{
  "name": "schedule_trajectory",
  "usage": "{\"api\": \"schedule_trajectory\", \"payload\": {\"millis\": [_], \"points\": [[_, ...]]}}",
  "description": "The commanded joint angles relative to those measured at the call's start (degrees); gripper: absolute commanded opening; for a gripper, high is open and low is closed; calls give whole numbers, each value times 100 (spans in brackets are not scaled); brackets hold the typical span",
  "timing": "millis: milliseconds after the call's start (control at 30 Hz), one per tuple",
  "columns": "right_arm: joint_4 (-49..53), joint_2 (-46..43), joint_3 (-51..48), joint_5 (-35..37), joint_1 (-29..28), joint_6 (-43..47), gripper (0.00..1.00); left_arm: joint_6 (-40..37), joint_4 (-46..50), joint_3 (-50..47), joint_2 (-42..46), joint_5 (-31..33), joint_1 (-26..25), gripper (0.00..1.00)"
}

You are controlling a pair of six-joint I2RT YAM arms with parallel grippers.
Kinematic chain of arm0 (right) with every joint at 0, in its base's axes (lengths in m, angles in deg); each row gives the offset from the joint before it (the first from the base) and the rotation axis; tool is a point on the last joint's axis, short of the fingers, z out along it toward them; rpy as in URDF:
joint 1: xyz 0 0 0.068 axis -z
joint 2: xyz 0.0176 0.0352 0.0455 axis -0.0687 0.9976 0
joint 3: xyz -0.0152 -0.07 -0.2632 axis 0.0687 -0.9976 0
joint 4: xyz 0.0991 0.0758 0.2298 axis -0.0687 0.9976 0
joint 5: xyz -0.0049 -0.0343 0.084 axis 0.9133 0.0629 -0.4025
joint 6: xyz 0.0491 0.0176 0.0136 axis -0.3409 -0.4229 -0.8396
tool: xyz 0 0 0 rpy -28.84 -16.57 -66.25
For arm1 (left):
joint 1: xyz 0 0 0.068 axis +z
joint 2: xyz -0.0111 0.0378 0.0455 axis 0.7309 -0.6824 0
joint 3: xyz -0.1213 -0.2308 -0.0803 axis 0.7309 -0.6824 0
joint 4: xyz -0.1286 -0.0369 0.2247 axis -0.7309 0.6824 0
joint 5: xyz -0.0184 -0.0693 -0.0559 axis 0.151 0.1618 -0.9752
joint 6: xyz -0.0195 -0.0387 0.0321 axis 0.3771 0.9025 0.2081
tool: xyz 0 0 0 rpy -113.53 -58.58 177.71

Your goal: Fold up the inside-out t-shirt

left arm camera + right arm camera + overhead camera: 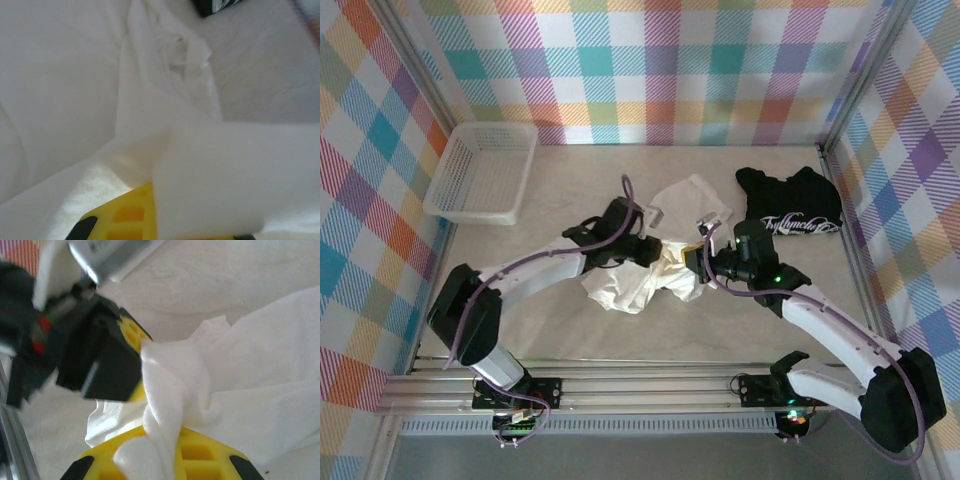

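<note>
The inside-out t-shirt (620, 285) is lying crumpled near the middle of the worktop (570, 335), with no fold made yet, and the left jaws and the right jaws are both pinching its cloth tightly.

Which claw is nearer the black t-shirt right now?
Right. The right claw is below-left of the black t-shirt in the top view; the left claw lies farther left, on the white t-shirt.

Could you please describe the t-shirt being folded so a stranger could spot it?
On the pale table ringed by plaid walls, look to the middle, where the left gripper and right gripper meet. The white t-shirt is crumpled between them, plain, unlike the black t-shirt with script lettering.
</note>
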Motion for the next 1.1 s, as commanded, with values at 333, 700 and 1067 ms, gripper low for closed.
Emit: {"api": "schedule_trajectory", "payload": {"millis": [333,700,1067], "points": [[446,268,791,135,-60,956,20,-435,1608,139,1586,-4209,913,0],[716,240,865,-51,-62,839,8,-1724,2916,833,1495,-4438,1117,0],[-790,235,407,-2524,-61,103,0,-839,3315,1201,1043,74,1242,9]]}}
